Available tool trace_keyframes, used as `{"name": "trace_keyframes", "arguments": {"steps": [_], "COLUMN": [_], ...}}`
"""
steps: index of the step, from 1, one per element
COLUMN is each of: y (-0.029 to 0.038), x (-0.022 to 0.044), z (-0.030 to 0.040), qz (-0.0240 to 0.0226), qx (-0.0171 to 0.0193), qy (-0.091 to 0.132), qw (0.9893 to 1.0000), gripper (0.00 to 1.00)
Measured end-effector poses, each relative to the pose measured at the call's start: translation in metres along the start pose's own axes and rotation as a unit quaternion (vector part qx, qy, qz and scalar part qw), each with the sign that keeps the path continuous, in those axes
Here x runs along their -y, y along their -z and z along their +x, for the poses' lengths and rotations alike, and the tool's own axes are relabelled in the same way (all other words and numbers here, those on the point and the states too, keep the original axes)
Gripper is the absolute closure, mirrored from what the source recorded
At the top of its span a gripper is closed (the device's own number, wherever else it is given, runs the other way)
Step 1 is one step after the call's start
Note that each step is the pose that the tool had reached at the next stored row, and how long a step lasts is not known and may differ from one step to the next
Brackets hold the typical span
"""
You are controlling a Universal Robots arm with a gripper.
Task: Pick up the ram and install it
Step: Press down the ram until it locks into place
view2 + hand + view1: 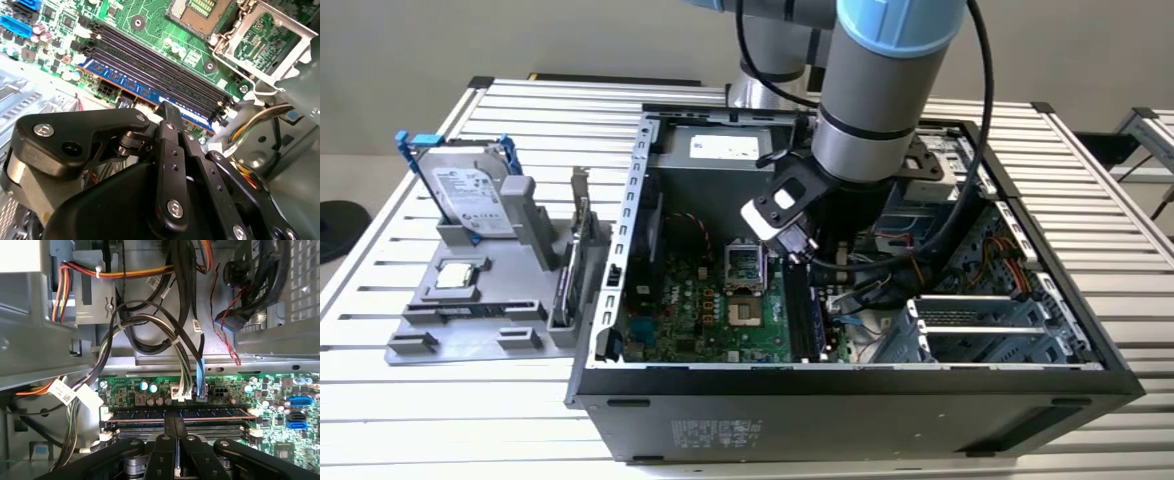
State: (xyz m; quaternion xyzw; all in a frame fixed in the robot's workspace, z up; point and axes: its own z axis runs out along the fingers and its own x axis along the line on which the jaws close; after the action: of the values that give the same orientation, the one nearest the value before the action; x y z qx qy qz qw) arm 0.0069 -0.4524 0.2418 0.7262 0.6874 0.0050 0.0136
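The ram is a long stick with bluish marks, standing on edge in the outermost of the black memory slots on the green motherboard. In the first wrist view the ram runs across just past my fingertips. My gripper is shut, its two black fingers side by side, with the tips down on the ram's top edge near its middle. The gripper holds nothing between its fingers. In the exterior view my arm reaches down into the open computer case.
Bundles of cables hang close beside the slots. The processor socket with its raised metal frame lies beyond the slots. Outside the case, a grey holder carries a hard drive with blue rails.
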Motion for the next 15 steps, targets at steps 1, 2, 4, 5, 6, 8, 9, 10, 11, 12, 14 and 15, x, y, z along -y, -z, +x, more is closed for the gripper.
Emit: {"name": "trace_keyframes", "arguments": {"steps": [1, 2, 4, 5, 6, 8, 9, 10, 11, 12, 14, 15], "y": [0.0028, 0.0057, 0.0116, 0.0136, 0.0155, 0.0191, 0.0209, 0.0222, 0.0235, 0.0248, 0.0272, 0.0281], "x": [-0.0001, -0.0001, -0.0003, -0.0004, -0.0004, -0.0005, -0.0006, -0.0006, -0.0006, -0.0006, -0.0007, -0.0007], "z": [-0.0001, -0.0001, -0.0002, -0.0002, -0.0002, -0.0002, -0.0003, -0.0003, -0.0003, -0.0003, -0.0003, -0.0003], "qz": [0.0000, 0.0000, 0.0000, 0.0000, 0.0000, 0.0000, 0.0000, 0.0000, 0.0000, 0.0000, 0.0000, 0.0000], "qx": [0.0001, 0.0000, 0.0001, 0.0001, 0.0000, 0.0000, 0.0000, 0.0000, 0.0000, 0.0000, 0.0000, 0.0000], "qy": [0.000, 0.000, 0.000, 0.000, 0.000, 0.000, 0.000, 0.000, 0.000, 0.000, 0.000, 0.000], "qw": [1.0000, 1.0000, 1.0000, 1.0000, 1.0000, 1.0000, 1.0000, 1.0000, 1.0000, 1.0000, 1.0000, 1.0000], "gripper": [1.00, 1.00, 1.00, 1.00, 1.00, 1.00, 1.00, 1.00, 1.00, 1.00, 1.00, 1.00]}}
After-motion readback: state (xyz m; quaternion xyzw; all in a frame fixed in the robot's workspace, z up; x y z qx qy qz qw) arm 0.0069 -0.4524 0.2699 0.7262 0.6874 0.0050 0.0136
